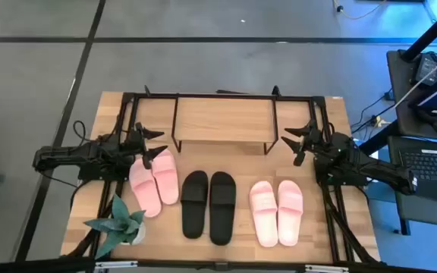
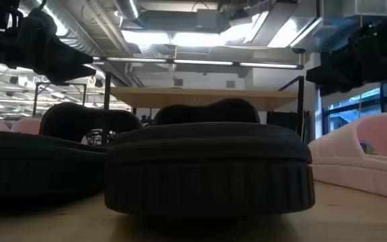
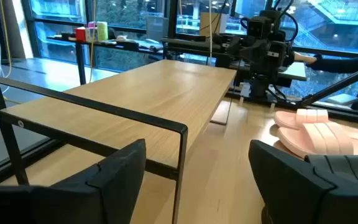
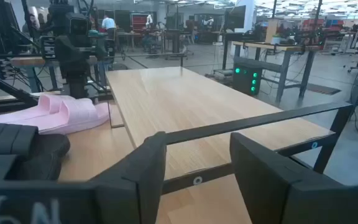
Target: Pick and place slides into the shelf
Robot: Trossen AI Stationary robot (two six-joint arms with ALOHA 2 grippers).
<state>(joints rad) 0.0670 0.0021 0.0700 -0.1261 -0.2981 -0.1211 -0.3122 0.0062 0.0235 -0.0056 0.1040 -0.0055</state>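
Three pairs of slides lie soles down on the table in front of the shelf (image 1: 222,121): a pink pair (image 1: 155,180) at left, a black pair (image 1: 209,205) in the middle, a pink pair (image 1: 276,211) at right. The shelf stands at the table's far side, its wooden top board bare (image 3: 154,87). My left gripper (image 1: 152,144) hovers open above the left pink pair's far end, beside the shelf's left end. My right gripper (image 1: 298,144) hovers open by the shelf's right end, beyond the right pink pair. In the low view the black slides (image 2: 207,168) fill the foreground.
A small potted plant (image 1: 118,224) stands at the table's near left corner. Black frame bars (image 1: 332,205) run along both table sides. A desk with a laptop (image 1: 431,163) stands off the table's right edge. Bare table lies between the slides and the shelf.
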